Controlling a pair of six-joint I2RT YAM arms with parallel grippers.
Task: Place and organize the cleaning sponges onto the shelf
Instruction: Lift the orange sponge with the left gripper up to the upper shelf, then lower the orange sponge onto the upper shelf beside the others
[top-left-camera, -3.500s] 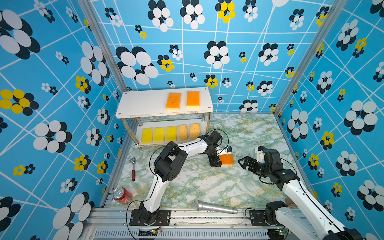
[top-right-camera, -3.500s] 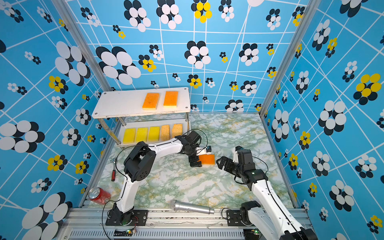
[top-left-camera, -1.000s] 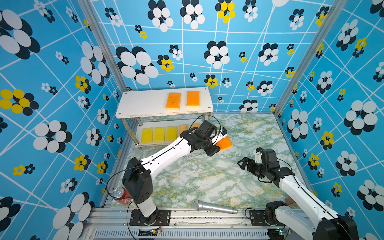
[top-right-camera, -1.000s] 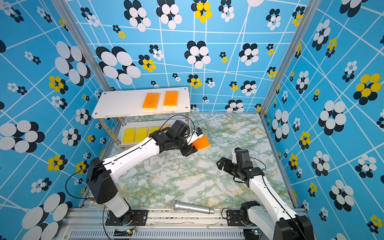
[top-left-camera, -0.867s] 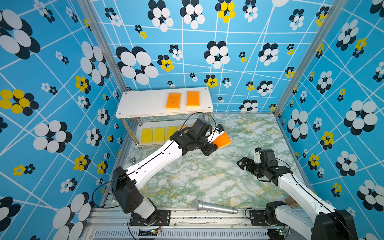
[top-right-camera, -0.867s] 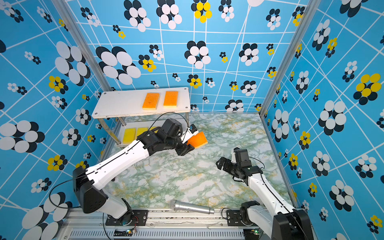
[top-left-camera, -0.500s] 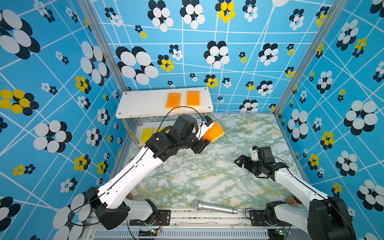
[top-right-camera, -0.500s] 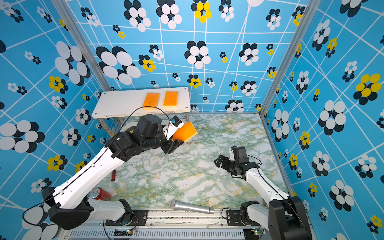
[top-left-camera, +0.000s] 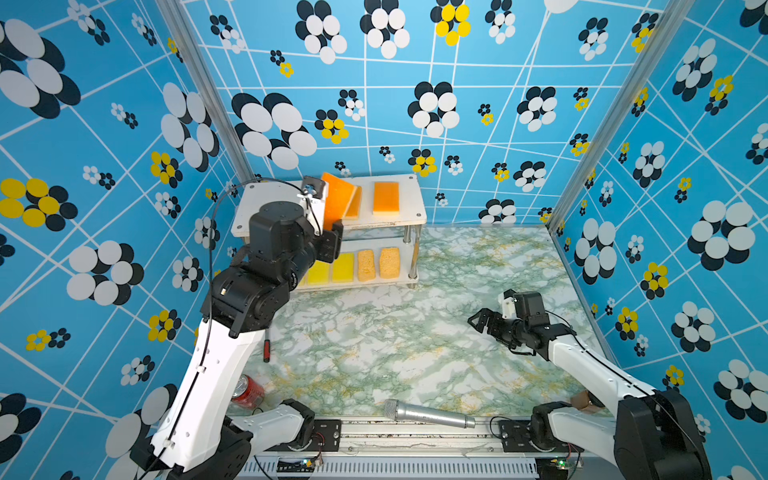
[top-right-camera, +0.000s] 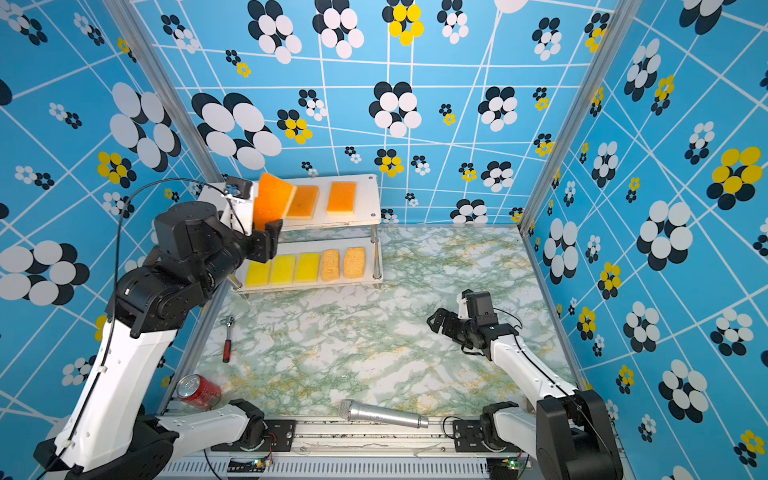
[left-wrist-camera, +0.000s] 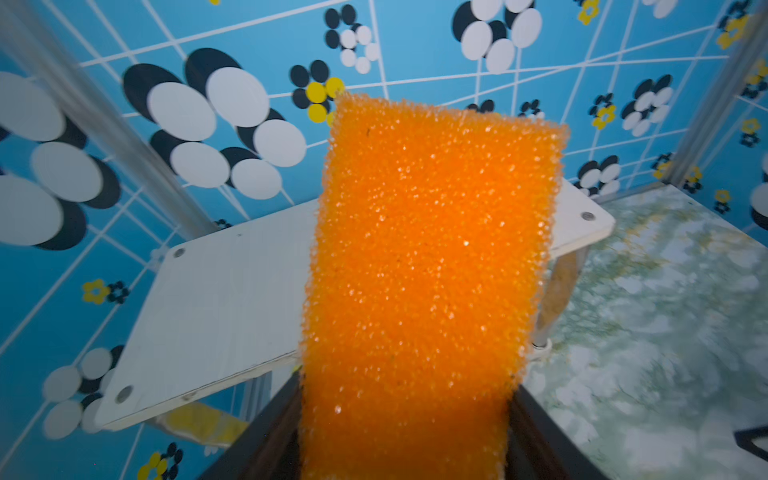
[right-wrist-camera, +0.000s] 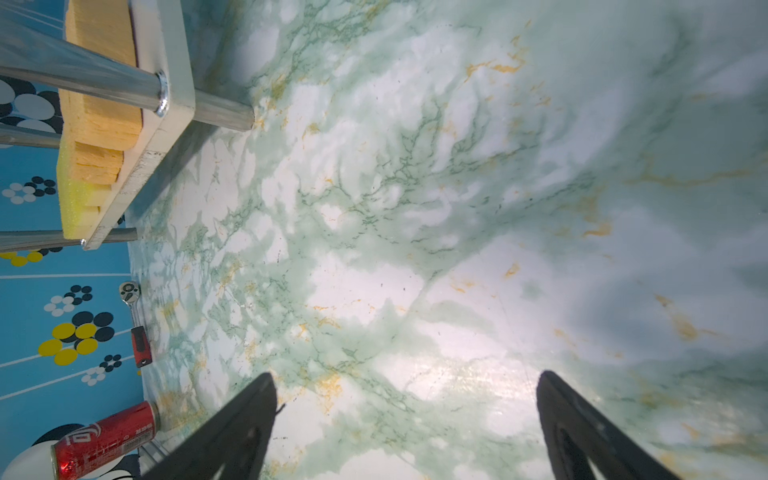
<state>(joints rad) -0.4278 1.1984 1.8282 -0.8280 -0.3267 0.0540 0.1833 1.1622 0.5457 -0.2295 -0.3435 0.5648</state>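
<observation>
Right between the black jaws of the left gripper (left-wrist-camera: 401, 451) stands a flat bright-orange rectangular sponge (left-wrist-camera: 428, 270). It is pinched at its lower end and rises nearly upright, its bristly face filling the left wrist view. In both top views it hangs tilted over the upper white board of the small two-tier chrome-legged shelf (top-right-camera: 368, 201); I cannot tell whether it touches the board. Just to its right on that board lies a second flat orange sponge (top-right-camera: 303, 201), and past that a third orange sponge (top-right-camera: 341, 197), both lying flat. On the lower board three flat yellow sponges (top-right-camera: 283, 269) sit in a row, with two thicker porous tan sponges (top-right-camera: 331, 264) at the row's right end. Well apart from the shelf, the right gripper (right-wrist-camera: 407, 376) hovers low over the green-veined marble tabletop (top-left-camera: 374, 332), its jaws spread wide with nothing between them. Along the near edge lie a silver microphone (top-left-camera: 428, 415) and a red drinks can (top-left-camera: 247, 390), and a red-handled ratchet (top-right-camera: 226, 345) lies by the left wall.
</observation>
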